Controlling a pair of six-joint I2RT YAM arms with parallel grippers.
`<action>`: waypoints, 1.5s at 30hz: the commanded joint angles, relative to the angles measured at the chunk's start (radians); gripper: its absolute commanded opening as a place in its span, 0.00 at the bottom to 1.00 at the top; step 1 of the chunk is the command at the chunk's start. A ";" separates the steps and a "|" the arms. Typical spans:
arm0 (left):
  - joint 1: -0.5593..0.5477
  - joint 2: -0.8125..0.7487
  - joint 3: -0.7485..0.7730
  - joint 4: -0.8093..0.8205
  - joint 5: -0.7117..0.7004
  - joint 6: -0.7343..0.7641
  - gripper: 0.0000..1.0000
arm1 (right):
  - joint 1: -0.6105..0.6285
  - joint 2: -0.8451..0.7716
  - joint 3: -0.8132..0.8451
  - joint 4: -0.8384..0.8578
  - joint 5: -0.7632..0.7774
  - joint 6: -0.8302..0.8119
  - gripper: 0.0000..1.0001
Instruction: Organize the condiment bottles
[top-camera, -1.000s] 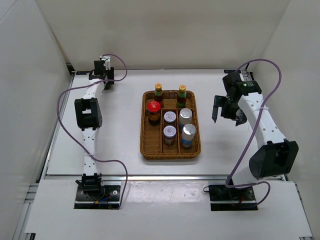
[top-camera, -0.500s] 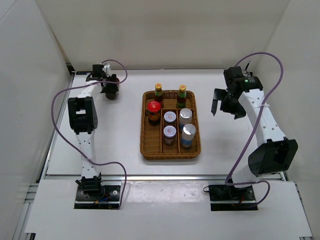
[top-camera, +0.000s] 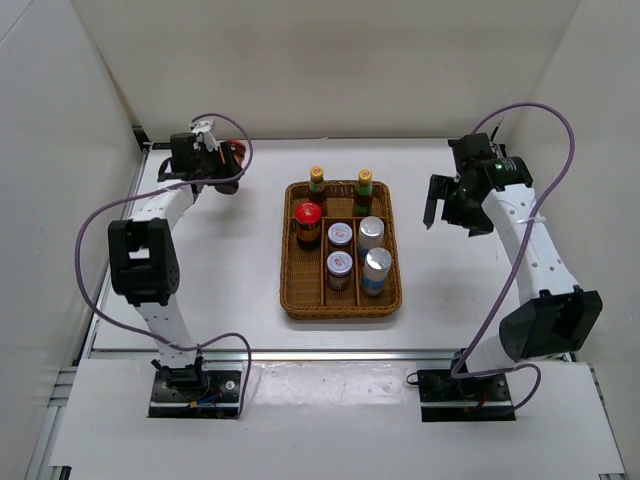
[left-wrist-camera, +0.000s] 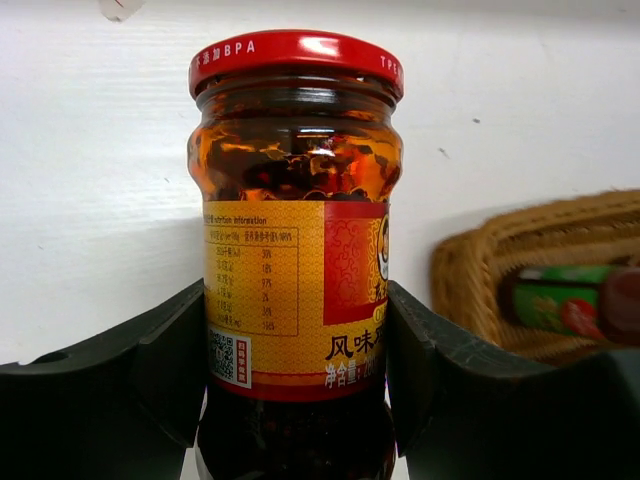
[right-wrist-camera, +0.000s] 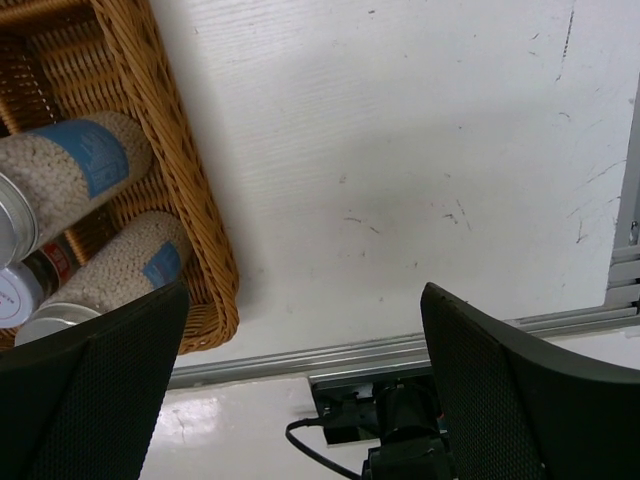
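The left arm (top-camera: 140, 262) is swinging leftward, the left jaws pinching a red-capped jar (left-wrist-camera: 295, 250), while seven bottles (top-camera: 340, 236) are standing in the wicker tray (top-camera: 340, 313) between them and the spread right jaws.

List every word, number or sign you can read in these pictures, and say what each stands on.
"BPA": cap rim of the red-capped jar.
"TPE": same rim, right side.
"风味": its yellow label.
"净含量": below that.
Nutrition table, QR code: too small to read.
Labels on bottles in the basket: blurred or too small.
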 joint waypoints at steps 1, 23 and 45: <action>-0.017 -0.135 -0.059 0.059 0.087 -0.048 0.11 | -0.003 -0.058 -0.024 0.008 -0.031 0.003 0.99; -0.079 -0.405 -0.453 -0.283 -0.125 -0.059 0.36 | -0.003 -0.171 -0.150 0.008 -0.146 0.003 0.99; -0.088 -0.365 -0.521 -0.346 -0.147 -0.157 1.00 | -0.003 -0.182 -0.162 0.008 -0.127 -0.015 0.99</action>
